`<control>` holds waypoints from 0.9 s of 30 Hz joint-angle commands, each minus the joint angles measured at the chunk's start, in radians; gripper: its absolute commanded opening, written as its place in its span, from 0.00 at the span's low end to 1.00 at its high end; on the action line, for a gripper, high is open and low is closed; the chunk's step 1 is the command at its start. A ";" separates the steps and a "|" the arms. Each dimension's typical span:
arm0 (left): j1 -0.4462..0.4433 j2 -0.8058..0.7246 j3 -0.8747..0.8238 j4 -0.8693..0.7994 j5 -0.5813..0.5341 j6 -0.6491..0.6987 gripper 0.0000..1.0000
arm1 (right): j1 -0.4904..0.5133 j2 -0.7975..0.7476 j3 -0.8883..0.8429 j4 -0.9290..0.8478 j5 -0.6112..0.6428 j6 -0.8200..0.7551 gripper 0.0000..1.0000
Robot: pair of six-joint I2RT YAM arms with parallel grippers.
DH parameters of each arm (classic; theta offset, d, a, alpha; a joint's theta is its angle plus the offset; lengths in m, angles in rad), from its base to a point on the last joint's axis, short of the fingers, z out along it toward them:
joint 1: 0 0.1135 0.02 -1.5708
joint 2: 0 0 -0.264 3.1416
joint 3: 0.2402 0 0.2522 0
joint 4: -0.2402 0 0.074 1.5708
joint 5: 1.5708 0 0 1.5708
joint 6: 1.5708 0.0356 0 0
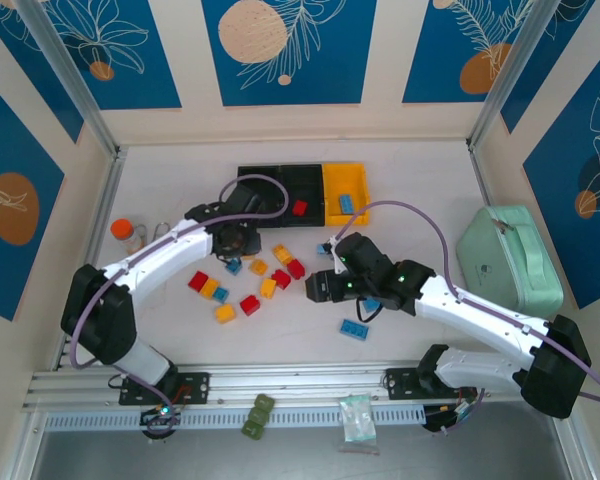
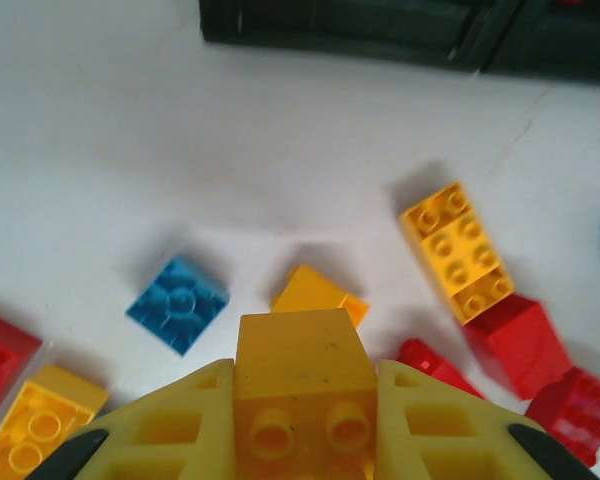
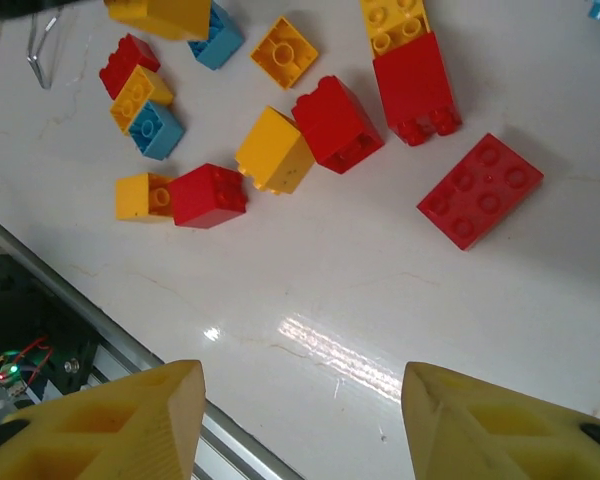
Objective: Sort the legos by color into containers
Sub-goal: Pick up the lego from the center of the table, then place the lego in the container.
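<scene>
Left hand [image 2: 300,410] pinches a yellow lego [image 2: 300,350], clearest in its wrist view; right hand [image 3: 300,410] hangs spread.

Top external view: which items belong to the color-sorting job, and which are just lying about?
Job: loose legos; held yellow lego; joined bins, two black, one yellow.
Lying about: mint-green case; orange-capped bottle; olive-green blocks; clear packet.

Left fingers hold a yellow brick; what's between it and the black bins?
Left wrist view: one small yellow-orange brick just ahead of the held brick, then bare table up to the black bins.
</scene>
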 commanded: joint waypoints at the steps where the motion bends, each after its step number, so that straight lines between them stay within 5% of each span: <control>1: 0.028 0.053 0.095 -0.040 -0.017 0.058 0.27 | 0.004 0.002 0.047 0.035 0.058 -0.012 0.56; 27: 0.176 0.676 0.824 -0.149 0.049 0.177 0.27 | -0.071 0.006 0.027 0.004 0.068 0.015 0.60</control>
